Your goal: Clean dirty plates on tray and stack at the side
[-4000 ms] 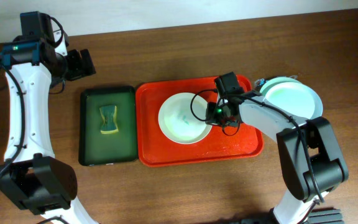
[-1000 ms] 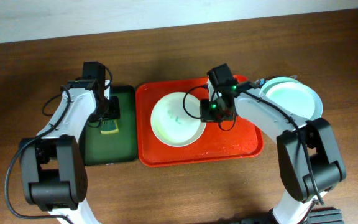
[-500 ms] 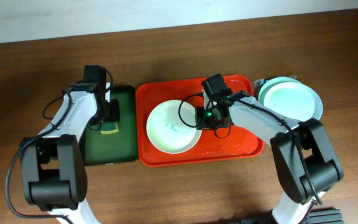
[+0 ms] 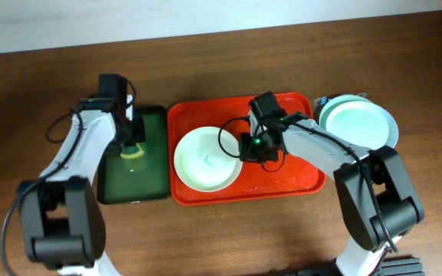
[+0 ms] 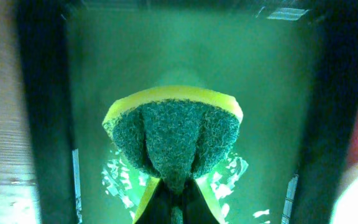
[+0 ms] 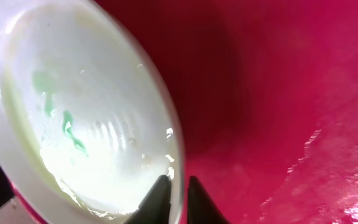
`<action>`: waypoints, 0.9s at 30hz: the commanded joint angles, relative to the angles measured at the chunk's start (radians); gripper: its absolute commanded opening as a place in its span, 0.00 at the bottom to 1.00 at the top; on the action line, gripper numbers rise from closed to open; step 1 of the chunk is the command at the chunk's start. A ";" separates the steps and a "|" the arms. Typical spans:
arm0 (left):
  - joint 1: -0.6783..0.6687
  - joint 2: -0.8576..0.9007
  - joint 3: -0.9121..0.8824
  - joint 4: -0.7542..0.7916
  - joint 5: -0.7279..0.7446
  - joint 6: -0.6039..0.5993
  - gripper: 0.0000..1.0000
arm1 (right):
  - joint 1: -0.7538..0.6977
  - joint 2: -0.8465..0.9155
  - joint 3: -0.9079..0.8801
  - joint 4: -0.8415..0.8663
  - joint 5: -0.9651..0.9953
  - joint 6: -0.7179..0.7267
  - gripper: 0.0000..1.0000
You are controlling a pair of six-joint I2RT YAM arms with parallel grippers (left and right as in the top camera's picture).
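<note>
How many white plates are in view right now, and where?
2 for certain: one round white plate on the bright red plastic tray, and a second white plate beside the tray's right end. That one may hide another beneath it.

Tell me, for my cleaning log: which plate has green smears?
The plate on the red tray, its rim between the right gripper's fingers: teal smears inside. The stacked plates beside the tray show none.

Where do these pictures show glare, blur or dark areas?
Overhead view: sharp except for the blurred left arm, evenly lit, small glints on the red tray. Left wrist view: green cast, sponge sharp, white glare on the green tray floor, dark edges. Right wrist view: plate close and soft, tray glare at right.
</note>
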State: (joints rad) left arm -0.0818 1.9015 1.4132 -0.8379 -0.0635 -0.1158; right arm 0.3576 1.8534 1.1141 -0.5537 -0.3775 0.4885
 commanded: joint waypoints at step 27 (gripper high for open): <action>-0.401 0.153 0.119 -0.041 0.099 -0.086 0.00 | 0.015 0.007 -0.005 0.031 0.034 0.022 0.04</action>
State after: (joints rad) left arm -0.4816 1.9999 1.5131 -0.8986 0.0967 -0.1852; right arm 0.3649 1.8534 1.1122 -0.5224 -0.3565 0.5152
